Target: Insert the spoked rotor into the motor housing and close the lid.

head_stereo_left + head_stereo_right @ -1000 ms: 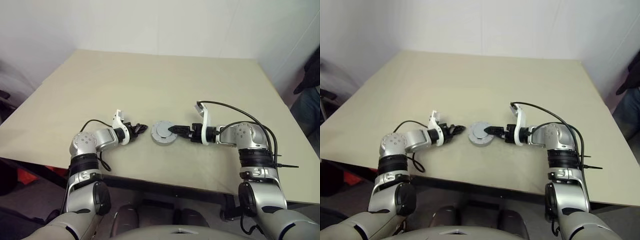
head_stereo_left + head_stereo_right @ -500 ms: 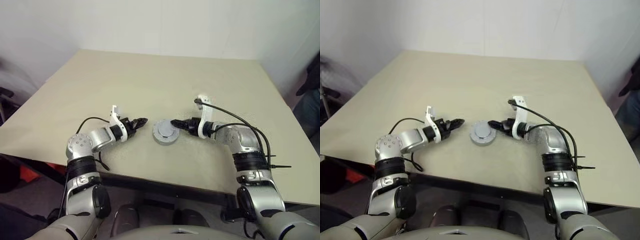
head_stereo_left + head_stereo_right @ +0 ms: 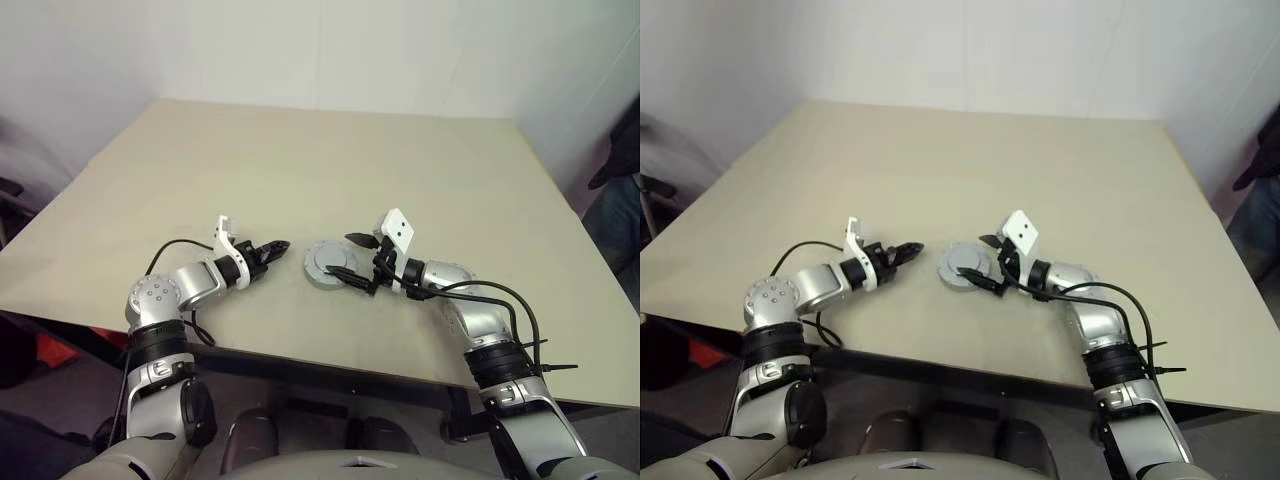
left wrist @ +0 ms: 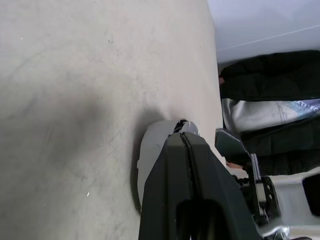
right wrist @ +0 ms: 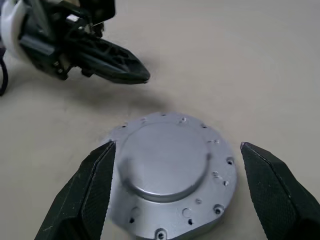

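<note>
A round silver metal unit (image 5: pixel 167 172), with a raised central cap and a flange dotted with small screw holes, lies flat on a beige table (image 3: pixel 330 170), near the table's front edge. Its flat face points straight up, and being round it has no long axis across the table; its only axis runs vertically through the centre. No copper windings, spoked rotor or dark disc are visible, so this looks like the motor housing already covered, though what is inside cannot be told.

The right gripper (image 5: pixel 175 150) sits just right of the unit, with its two black fingers (image 5: pixel 95 175) spread wide, one on each side of the flange, and apart from it. It holds nothing. The left gripper (image 3: pixel 274 246) hovers just left of the unit with its fingers pressed together, empty, its tip pointing at the unit without touching it.

Judging by this, the step in hand is the closing or seating stage. The next move probably calls for the right gripper to close squarely across the flange without tipping the unit, while the left stays apart from it.
</note>
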